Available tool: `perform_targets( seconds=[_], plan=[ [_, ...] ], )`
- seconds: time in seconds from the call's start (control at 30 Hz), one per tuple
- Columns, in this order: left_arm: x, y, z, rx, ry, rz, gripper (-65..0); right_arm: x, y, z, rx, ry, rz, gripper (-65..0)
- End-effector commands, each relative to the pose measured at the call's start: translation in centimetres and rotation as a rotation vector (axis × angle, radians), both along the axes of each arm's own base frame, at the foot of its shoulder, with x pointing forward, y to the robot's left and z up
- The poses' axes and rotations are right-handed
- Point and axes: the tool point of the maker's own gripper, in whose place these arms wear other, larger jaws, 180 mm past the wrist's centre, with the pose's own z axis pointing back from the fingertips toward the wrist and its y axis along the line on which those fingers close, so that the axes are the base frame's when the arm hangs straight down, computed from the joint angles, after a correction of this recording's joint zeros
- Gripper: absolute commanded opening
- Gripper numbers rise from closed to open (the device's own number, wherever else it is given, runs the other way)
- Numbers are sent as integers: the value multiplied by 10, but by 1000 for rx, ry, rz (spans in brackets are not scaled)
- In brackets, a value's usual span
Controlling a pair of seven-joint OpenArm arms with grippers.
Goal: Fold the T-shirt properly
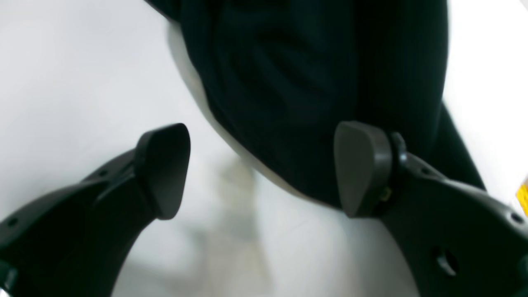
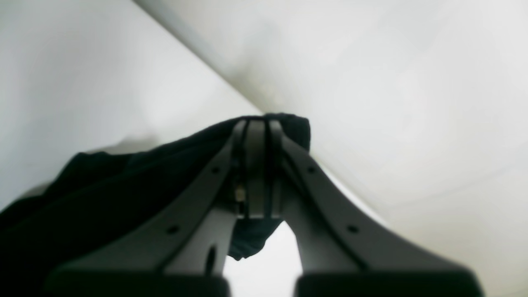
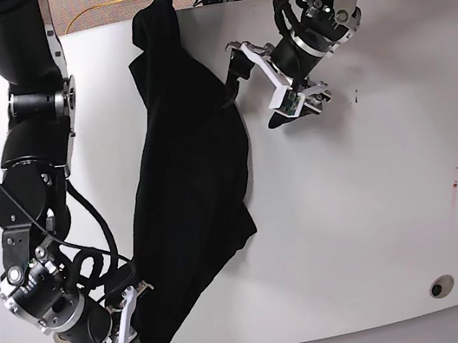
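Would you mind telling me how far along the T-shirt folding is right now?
Nothing looks folded yet: the T-shirt lies rumpled and stretched along the table. In hand: the right gripper is shut on one corner; the left gripper hovers open toward the shirt's other end. Flattening and all folds remain.

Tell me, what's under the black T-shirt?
The white table lies under the T-shirt, showing all around it. Whatever sits directly beneath the cloth is covered, so nothing more can be told.
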Motion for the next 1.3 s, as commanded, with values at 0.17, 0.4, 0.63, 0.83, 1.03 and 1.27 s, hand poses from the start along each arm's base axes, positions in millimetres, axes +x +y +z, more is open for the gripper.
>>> perform_targets(
  seconds=[0.17, 0.4, 0.63, 0.83, 1.03, 1.27],
  plan=[
    [15, -11, 4, -43, -20, 4, -138, 7, -4, 78, -48, -172, 7, -650],
    [17, -21, -25, -29, 50, -22, -138, 8, -9, 119, -111, -250, -2, -650],
    [11, -47, -32, -20, 62, -109, -138, 7, -5, 139, -135, -292, 7, -650],
    [8, -70, -27, -18, 43, -186, -138, 7, -9, 150, -152, -316, -18, -650],
    [5, -84, -32, -4, 47, -241, -138, 9, -13, 150, -169, -318, -48, -650],
    [12, -114, -49, 20, 78, -312, -138, 10, -13, 147, -171, -312, -50, -650]
  ],
)
